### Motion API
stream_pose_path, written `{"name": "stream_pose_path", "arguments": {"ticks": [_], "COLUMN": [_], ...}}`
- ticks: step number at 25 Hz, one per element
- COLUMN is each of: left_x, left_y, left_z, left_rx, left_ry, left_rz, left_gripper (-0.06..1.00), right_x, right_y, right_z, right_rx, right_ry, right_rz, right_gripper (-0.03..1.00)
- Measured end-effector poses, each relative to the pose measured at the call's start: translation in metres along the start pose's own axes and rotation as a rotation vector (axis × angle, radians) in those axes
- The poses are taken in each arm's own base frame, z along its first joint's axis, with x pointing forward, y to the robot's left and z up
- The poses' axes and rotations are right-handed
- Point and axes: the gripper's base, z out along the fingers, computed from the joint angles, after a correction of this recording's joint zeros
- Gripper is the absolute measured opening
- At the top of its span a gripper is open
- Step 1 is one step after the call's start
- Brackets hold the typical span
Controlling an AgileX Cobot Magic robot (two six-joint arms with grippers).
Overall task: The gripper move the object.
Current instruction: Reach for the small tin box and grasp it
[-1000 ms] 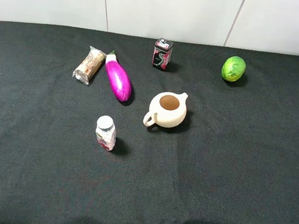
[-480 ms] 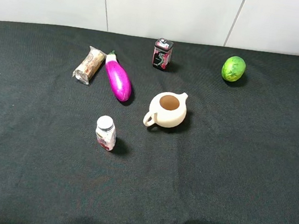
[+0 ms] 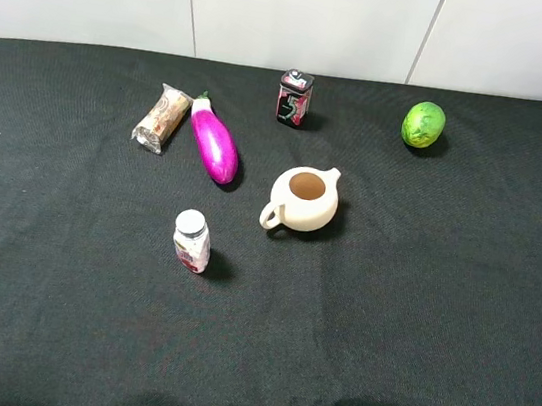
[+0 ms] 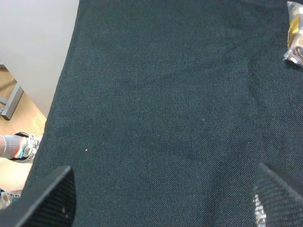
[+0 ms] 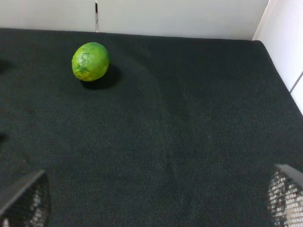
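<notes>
The object point(image 3: 294, 97), a small black tin with red and white markings and a pale cap, stands upright near the table's far edge, just behind the teapot. Neither wrist view shows it. In the left wrist view my left gripper point(image 4: 163, 201) is open, its fingertips point(image 4: 49, 198) wide apart above bare black cloth near the table's left edge. My right gripper point(image 5: 155, 198) is open too, its fingertips point(image 5: 23, 198) spread over the cloth on the right side, well short of the lime. Both grippers hold nothing and stay far from the object.
A cream teapot point(image 3: 304, 200) sits mid-table, with a purple eggplant point(image 3: 214, 141) and a wrapped snack point(image 3: 163, 118) to its left. A white-capped bottle point(image 3: 191, 240) stands nearer the front. A green lime point(image 3: 423, 125) lies at the far right. A white wall backs the table.
</notes>
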Motion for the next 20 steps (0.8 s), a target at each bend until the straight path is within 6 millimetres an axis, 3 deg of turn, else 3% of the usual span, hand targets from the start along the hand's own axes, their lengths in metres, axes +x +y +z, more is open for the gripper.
{"name": "stream_pose_path", "arguments": {"ticks": [15,20], "left_x": [0.000,0.000], "left_y": [0.000,0.000], "left_z": [0.000,0.000], "left_rx": [0.000,0.000], "left_ry": [0.000,0.000], "left_rz": [0.000,0.000], "left_gripper": [0.79,0.79], "right_x": [0.000,-0.006], "right_y": [0.000,0.000], "right_z": [0.000,0.012], "right_rx": [-0.003,-0.017], "right_ry": [-0.001,0.080], "right_rz": [0.025,0.045], "right_gripper": [0.69,0.69]}}
